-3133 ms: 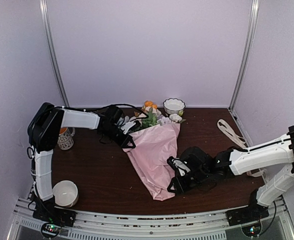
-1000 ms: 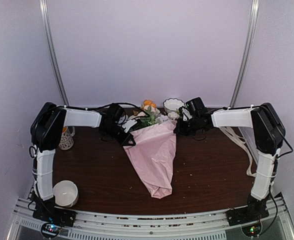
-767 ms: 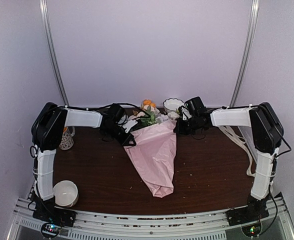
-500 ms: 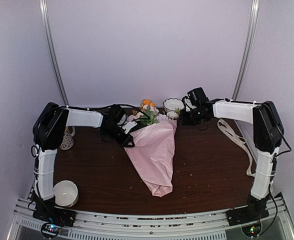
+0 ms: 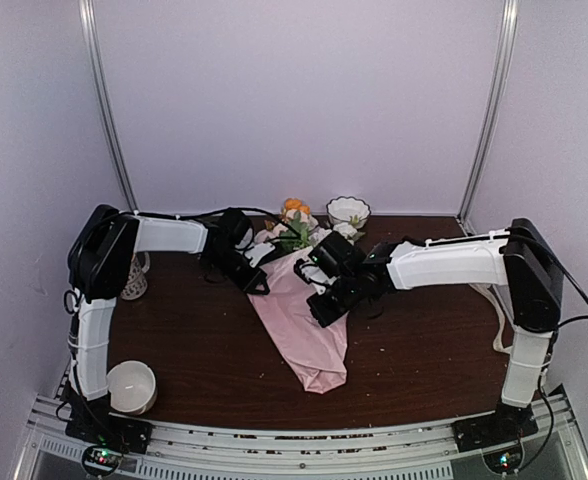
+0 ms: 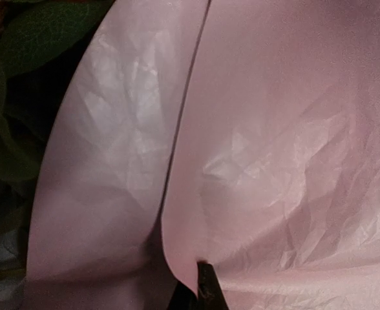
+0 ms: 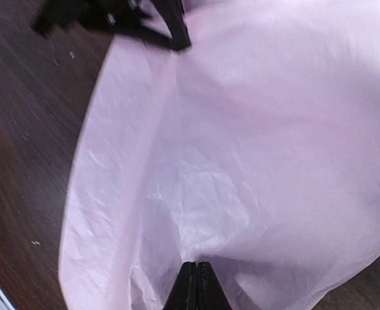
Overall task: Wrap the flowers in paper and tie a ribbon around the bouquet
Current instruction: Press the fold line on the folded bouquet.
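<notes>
Dark wooden table (image 5: pixel 174 330) is occupied at its middle by the bouquet (image 5: pixel 309 330), laid with the flowers (image 5: pixel 296 232) toward the back wall. One upper edge of the paper (image 6: pixel 274 129) is pinched by the left gripper (image 5: pixel 257 283). The right gripper (image 5: pixel 319 312) is pressed together against the cone's right side; whether paper is caught cannot be told.

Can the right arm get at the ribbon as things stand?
Probably not yet: the right end effector is shut on the paper, and the ribbon lies far to its right; it would have to let go first.
</notes>
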`<action>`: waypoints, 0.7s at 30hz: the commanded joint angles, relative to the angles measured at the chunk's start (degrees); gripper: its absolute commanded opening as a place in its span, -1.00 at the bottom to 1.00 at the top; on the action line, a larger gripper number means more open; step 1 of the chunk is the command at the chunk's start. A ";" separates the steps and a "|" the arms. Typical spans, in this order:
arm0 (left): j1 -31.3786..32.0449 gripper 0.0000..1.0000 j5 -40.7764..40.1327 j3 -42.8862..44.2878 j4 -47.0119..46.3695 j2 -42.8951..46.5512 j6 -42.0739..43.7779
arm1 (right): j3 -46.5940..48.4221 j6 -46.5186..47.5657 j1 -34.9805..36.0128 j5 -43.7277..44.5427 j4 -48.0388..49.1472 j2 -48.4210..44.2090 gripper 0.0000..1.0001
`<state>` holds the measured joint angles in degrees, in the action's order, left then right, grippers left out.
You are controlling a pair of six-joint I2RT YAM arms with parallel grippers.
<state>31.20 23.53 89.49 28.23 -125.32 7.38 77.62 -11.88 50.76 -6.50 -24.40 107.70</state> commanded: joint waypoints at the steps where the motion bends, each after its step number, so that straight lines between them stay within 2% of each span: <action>1: -0.65 -1.00 -1.58 1.75 1.84 -1.63 0.02 | -2.76 0.19 4.33 5.16 -9.43 0.63 -0.97; 8: -0.75 -1.00 -2.22 2.73 2.66 -2.03 -0.21 | -7.29 1.31 17.72 11.67 -16.30 -1.02 -0.99; 14: -0.88 -1.00 -2.44 3.73 3.53 -2.56 -0.18 | -10.95 2.65 24.76 12.94 -18.94 -4.91 -0.99; 17: -0.87 -1.00 -2.45 3.83 3.54 -2.64 -0.17 | -13.17 3.53 25.69 9.81 -19.13 -9.22 -0.97; 21: -0.83 -1.00 -1.16 3.60 3.79 -2.56 0.40 | -15.73 4.56 23.71 12.39 -16.93 -16.79 -0.95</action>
<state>30.98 22.70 92.07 32.49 -126.74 7.35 62.67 -8.91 76.73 3.88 -41.34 98.76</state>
